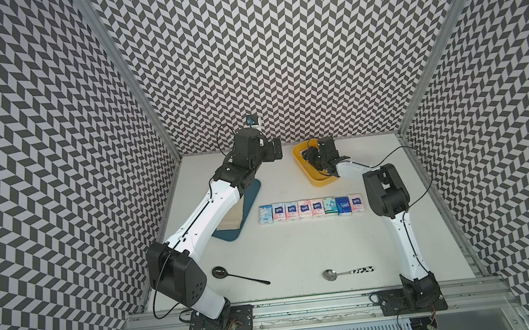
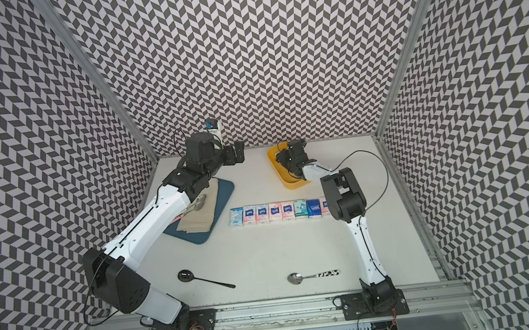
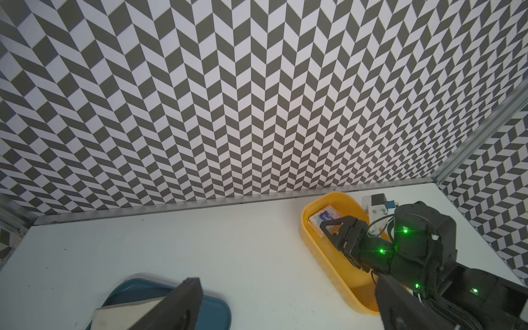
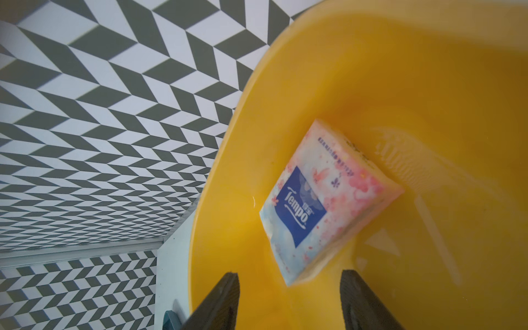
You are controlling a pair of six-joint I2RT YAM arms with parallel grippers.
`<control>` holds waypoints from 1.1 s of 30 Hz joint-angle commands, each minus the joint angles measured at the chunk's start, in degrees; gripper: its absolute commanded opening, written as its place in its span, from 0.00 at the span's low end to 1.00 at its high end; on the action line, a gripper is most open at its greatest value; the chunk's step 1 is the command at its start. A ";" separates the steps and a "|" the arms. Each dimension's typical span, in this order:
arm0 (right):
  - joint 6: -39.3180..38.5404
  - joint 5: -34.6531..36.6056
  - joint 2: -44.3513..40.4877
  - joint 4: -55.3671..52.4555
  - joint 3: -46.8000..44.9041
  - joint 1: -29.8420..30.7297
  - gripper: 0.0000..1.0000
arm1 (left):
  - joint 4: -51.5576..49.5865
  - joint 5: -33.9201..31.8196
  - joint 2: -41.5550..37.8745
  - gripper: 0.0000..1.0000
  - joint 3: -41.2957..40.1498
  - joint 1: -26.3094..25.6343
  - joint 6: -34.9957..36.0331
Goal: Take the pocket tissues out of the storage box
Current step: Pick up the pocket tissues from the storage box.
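Observation:
The yellow storage box (image 1: 322,182) (image 2: 295,184) stands at the back right of the table. One white-pink pack of pocket tissues (image 4: 328,200) (image 3: 325,215) with a blue logo lies tilted against the inside wall of the box (image 4: 400,85). My right gripper (image 4: 288,274) (image 1: 308,156) reaches into the box, open, with the pack's near corner just between its fingertips (image 4: 225,297). Several more packs (image 1: 304,209) (image 2: 278,212) lie in a row on the table in front of the box. My left gripper (image 3: 288,283) (image 1: 275,149) hovers open and empty at the back, left of the box.
A dark-blue tray (image 2: 224,190) with a beige cloth and a metal spoon (image 2: 198,203) lies under my left arm. A black spoon (image 1: 234,274) and a silver spoon with a patterned handle (image 1: 346,272) lie near the front edge. Chevron walls enclose three sides.

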 commanded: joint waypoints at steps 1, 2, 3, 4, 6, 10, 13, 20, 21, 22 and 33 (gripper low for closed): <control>1.33 1.71 2.43 2.25 0.97 -0.44 0.61 | -0.07 -0.12 0.69 0.99 1.82 0.50 0.91; 1.63 2.12 2.76 2.24 1.09 -0.45 0.61 | -0.10 -0.16 0.61 0.99 1.75 0.46 1.02; 1.83 2.61 2.99 2.62 1.09 -0.45 0.61 | -0.10 -0.26 0.62 0.99 1.73 0.53 1.13; 1.99 2.77 3.20 2.69 1.09 -0.46 0.61 | -0.10 -0.33 0.54 0.99 1.65 0.60 1.16; 2.27 3.12 3.68 2.49 1.42 -0.60 0.61 | -0.28 -0.25 0.58 0.99 1.73 0.87 1.15; 2.85 3.99 3.96 2.92 0.92 -0.81 0.61 | -0.32 -0.03 0.18 0.99 1.60 1.05 1.15; 3.47 4.55 4.23 3.91 0.30 -0.90 0.59 | -0.15 -0.04 -0.08 0.99 1.14 1.22 1.15; 3.38 3.41 5.01 5.13 -0.35 -1.25 0.36 | 0.05 0.40 -0.16 0.99 0.77 1.59 1.15; 3.23 3.38 4.99 5.43 -0.61 -1.34 0.33 | 0.07 0.40 -0.19 0.99 0.61 1.60 1.11; 2.99 3.27 4.91 5.69 -0.86 -1.34 0.30 | 0.15 0.41 -0.27 0.99 0.44 1.66 1.07; 0.32 1.34 -0.73 10.60 -5.04 -1.96 0.11 | 0.64 1.06 -0.62 0.99 -0.03 1.84 0.45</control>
